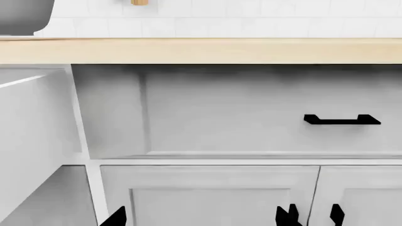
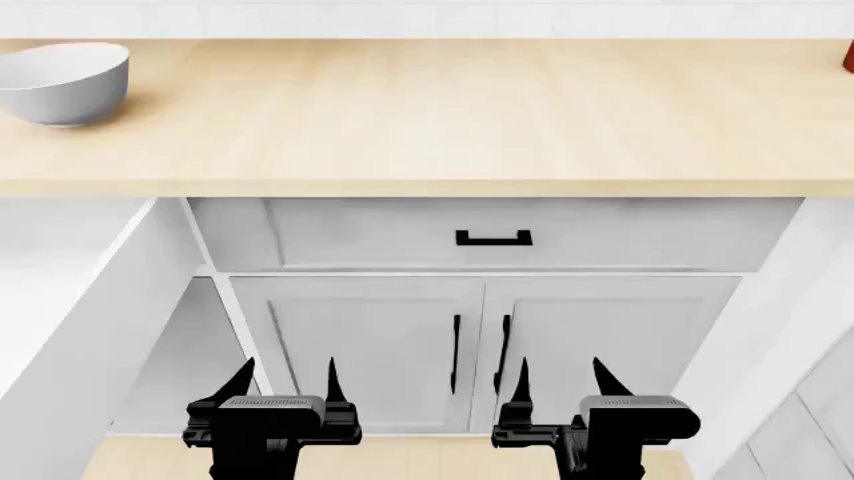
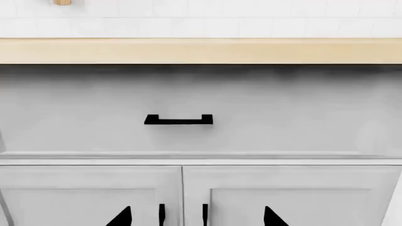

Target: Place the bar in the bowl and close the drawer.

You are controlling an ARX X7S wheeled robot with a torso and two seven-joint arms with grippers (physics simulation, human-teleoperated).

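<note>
The white bowl [image 2: 63, 80] stands on the wooden counter [image 2: 441, 110] at the far left; its grey underside also shows in the left wrist view [image 1: 25, 14]. The drawer [image 2: 627, 235], light grey, sits under the counter edge at the far left and is pulled wide open. Part of its inside shows. It also shows in the left wrist view [image 1: 220, 117]. The bar is out of view. My left gripper [image 2: 284, 378] [image 1: 199, 220] and right gripper [image 2: 558, 378] [image 3: 196, 220] are open and empty, low in front of the cabinet doors.
Two grey cabinet doors [image 2: 360, 340] with black vertical handles [image 2: 455, 355] are below another, shut drawer with a black bar handle. A white panel [image 2: 80, 300] juts forward at the right. A red object [image 2: 849, 58] is at the counter's far right.
</note>
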